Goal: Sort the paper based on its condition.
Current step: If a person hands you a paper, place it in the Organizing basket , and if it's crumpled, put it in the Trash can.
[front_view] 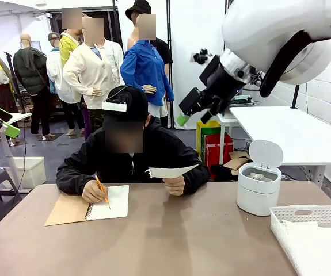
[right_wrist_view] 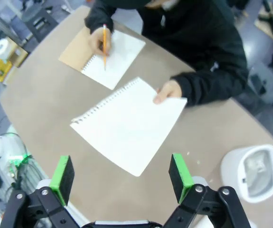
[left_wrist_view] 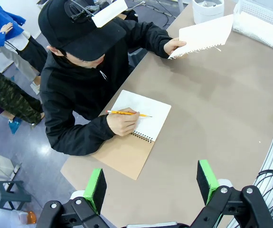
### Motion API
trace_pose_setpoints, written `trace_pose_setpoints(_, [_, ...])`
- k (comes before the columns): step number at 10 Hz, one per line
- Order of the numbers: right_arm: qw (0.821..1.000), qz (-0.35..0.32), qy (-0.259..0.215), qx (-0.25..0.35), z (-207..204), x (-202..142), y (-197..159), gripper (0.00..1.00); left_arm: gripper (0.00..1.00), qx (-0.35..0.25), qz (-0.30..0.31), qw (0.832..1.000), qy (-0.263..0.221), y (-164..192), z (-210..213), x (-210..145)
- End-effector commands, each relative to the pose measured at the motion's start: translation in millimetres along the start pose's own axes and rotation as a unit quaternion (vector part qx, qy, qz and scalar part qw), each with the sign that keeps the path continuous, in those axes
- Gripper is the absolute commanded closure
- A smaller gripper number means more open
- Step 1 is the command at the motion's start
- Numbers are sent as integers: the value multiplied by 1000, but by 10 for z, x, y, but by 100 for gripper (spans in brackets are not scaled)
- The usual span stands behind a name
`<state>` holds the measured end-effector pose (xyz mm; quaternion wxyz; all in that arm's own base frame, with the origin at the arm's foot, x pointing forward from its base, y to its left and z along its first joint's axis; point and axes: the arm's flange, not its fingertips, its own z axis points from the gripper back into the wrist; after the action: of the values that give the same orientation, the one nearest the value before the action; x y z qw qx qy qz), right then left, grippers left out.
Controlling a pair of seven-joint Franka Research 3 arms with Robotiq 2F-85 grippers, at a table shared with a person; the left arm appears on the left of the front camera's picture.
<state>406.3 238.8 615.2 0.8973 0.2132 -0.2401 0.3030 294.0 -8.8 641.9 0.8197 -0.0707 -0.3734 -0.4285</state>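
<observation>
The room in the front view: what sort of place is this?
Likely a robot test lab: a white robot arm hangs over a table where a person writes in a notebook, beside a bin and basket.

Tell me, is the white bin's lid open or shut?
Open: the lid stands upright behind the bin, and its inside shows.

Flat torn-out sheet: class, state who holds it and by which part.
The person's hand holds the sheet by one edge; left gripper and right gripper are open, empty.

Bright, even light falls on the table, casting only soft shadows. The right wrist view is blurred, and both wrist views bow at their edges.
</observation>
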Motion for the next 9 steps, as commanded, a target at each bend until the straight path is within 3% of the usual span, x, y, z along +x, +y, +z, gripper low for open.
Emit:
trace_pose_setpoints(1, [995,-81,57,4,-171,180,-81,0,0,4,1,1000,-2,15,-4,0])
trace_pose_setpoints(2, [989,-126,76,3,-258,195,-159,0,0,4,1,1000,-2,15,-4,0])
trace_pose_setpoints(3, [972,-209,108,5,-356,205,-268,0,0,4,1,1000,-2,15,-4,0])
trace_pose_setpoints(5, [937,-316,144,-18,-598,156,-479,0,0,4,1,1000,-2,15,-4,0])
trace_pose_setpoints(8, [885,-436,166,7,-974,-55,-666,0,0,4,1,1000,-2,15,-4,0])
trace_pose_setpoints(9, [894,-424,147,4,-1006,-101,-645,0,0,4,1,1000,-2,15,-4,0])
